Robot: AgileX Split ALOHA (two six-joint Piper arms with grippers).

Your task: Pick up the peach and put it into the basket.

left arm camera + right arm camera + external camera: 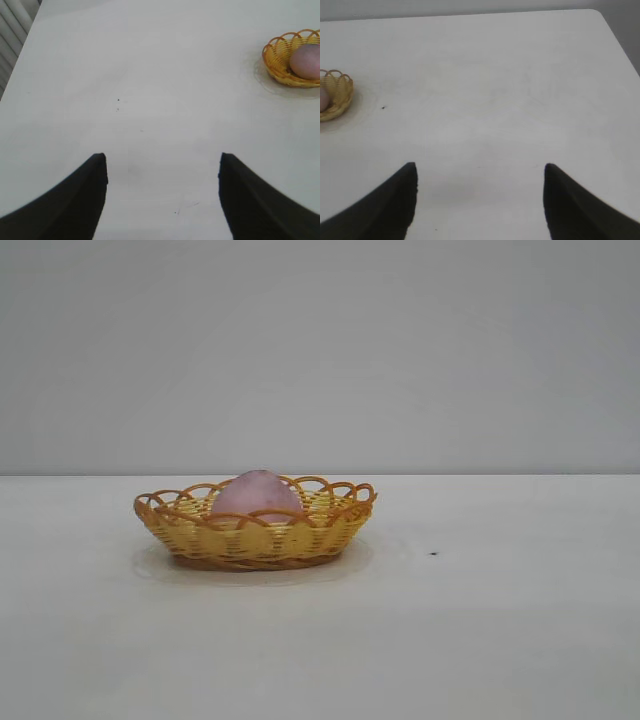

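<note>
The pink-mauve peach (256, 496) lies inside the yellow-tan wicker basket (255, 537), left of the table's middle in the exterior view. Neither arm shows in that view. In the left wrist view the basket (278, 59) with the peach (306, 61) sits far off, and my left gripper (162, 160) is open and empty over bare table. In the right wrist view the basket (339, 95) and a sliver of the peach (323, 100) sit at the frame's edge, and my right gripper (480, 167) is open and empty, far from them.
The white table (480, 630) runs wide around the basket. A small dark speck (433, 554) lies to the basket's right. The table's edge and rounded corner (600, 15) show in the right wrist view, another edge (20, 50) in the left wrist view.
</note>
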